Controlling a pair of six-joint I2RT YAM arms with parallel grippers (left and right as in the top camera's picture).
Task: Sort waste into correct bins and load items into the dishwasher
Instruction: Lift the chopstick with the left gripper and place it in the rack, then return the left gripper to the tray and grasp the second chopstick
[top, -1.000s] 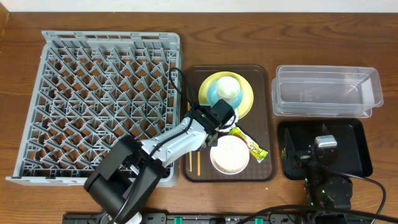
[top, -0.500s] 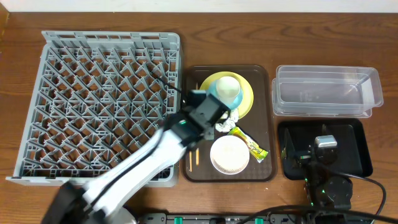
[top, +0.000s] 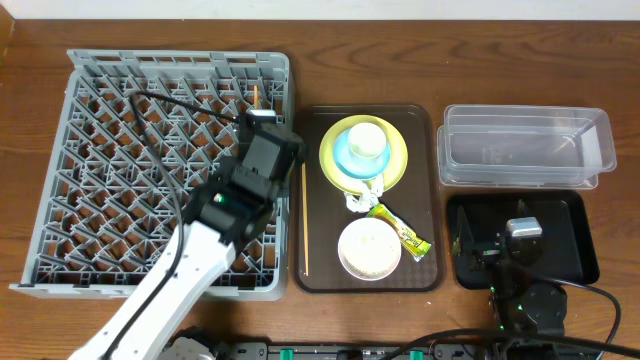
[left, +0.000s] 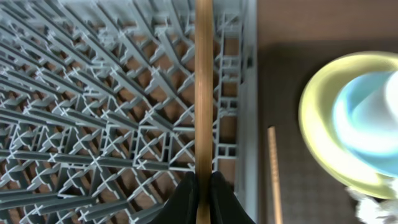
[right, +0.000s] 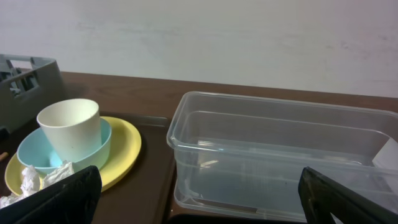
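My left gripper (top: 260, 125) is shut on a wooden chopstick (left: 203, 93) and holds it over the right edge of the grey dish rack (top: 150, 160), which also fills the left wrist view (left: 93, 93). The second chopstick (top: 304, 215) lies on the brown tray's left side. The yellow-green plate (top: 395, 160) carries the light blue bowl (top: 345, 155) with the white cup (top: 367, 140) in it. A crumpled tissue (top: 362, 195), the snack wrapper (top: 402, 233) and the white bowl (top: 369, 248) lie below. My right gripper (right: 199, 199) is open and empty over the black tray (top: 565, 215), beside the clear tub (top: 525, 145).
The brown serving tray (top: 425, 275) sits between the rack and the two bins. The clear tub (right: 280, 155) stands close in front of the right gripper. A black cable runs over the rack behind the left arm.
My left arm has moved from the brown tray up and left over the rack, carrying one chopstick. The other chopstick stayed on the tray. The right arm has not moved.
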